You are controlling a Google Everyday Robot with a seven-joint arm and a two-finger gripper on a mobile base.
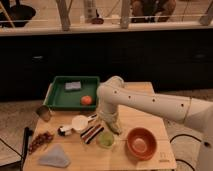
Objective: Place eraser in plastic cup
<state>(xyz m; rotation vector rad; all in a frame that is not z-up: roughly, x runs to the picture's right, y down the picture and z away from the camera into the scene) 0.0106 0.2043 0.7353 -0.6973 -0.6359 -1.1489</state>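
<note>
A light green plastic cup (pixel 106 140) stands on the wooden table (pixel 150 120) near its front middle. My gripper (pixel 113 127) points down just above and behind the cup's right rim, at the end of the white arm (pixel 145 102) that reaches in from the right. It is open and does not hold the eraser. A dark striped flat object (pixel 92 133) lies just left of the cup. A small black and white object (pixel 64 131) lies further left.
A green tray (pixel 56 95) at the back left holds a grey sponge (pixel 73 86) and an orange fruit (pixel 86 100). A white cup (pixel 79 122), a metal cup (pixel 43 113), an orange bowl (pixel 141 143), a light blue cloth (pixel 54 156) and a brown cluster (pixel 40 141) are also on the table.
</note>
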